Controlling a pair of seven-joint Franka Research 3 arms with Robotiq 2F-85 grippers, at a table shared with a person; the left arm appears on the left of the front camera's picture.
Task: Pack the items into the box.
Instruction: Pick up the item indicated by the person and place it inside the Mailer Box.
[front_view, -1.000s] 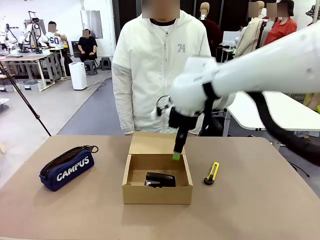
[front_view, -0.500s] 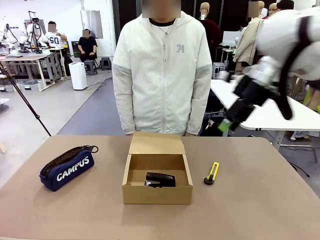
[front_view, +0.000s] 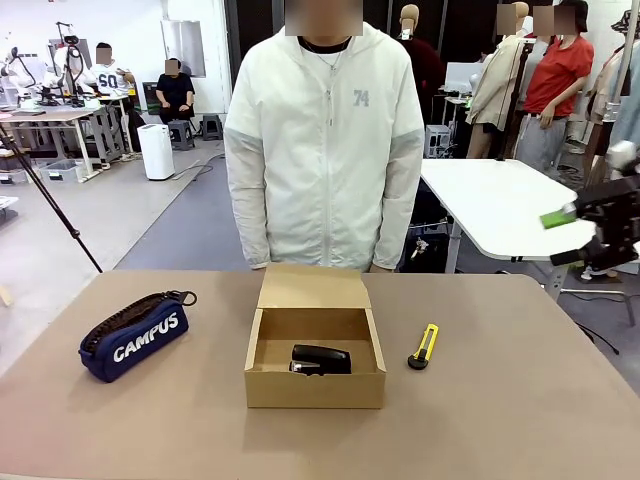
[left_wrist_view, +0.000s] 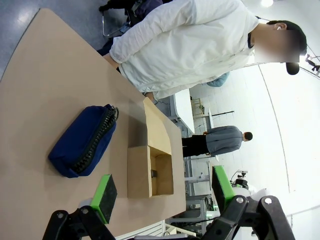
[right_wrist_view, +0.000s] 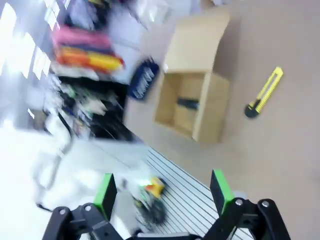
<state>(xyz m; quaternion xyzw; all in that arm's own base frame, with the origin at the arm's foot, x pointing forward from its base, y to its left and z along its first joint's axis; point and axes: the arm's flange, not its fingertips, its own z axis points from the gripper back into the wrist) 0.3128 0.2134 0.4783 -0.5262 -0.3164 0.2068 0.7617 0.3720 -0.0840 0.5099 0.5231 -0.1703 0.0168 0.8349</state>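
At the left of the table (front_view: 520, 420) the navy "CAMPUS" pouch (front_view: 133, 336) lies on its side, not yet packed and well apart from the box (front_view: 314, 385). My left gripper (left_wrist_view: 162, 187) hangs above that side with its jaws spread wide and nothing between them. Centre: the box stands open, its flap lid (front_view: 313, 287) raised toward the person (front_view: 322, 150) at the far edge, and the black stapler (front_view: 321, 359) lies on the box floor near the front wall. Right of the box, near it but not touching, the yellow-and-black utility knife (front_view: 424, 347) lies flat on the table. Far right, my right gripper (front_view: 565, 238) is up off the table beyond its edge, jaws fully apart and empty; its wrist picture is blurred. Findings, as judgement: one of three items is packed. Risk one: the knife is slim and flat, so a pinch may scrape the tabletop or skid the knife away. Risk two: the box looks light, and a nudge on its wall could shift it. Risk three: the pouch looks about as long as the box, so with the stapler inside it may ride up and stop the flap closing.
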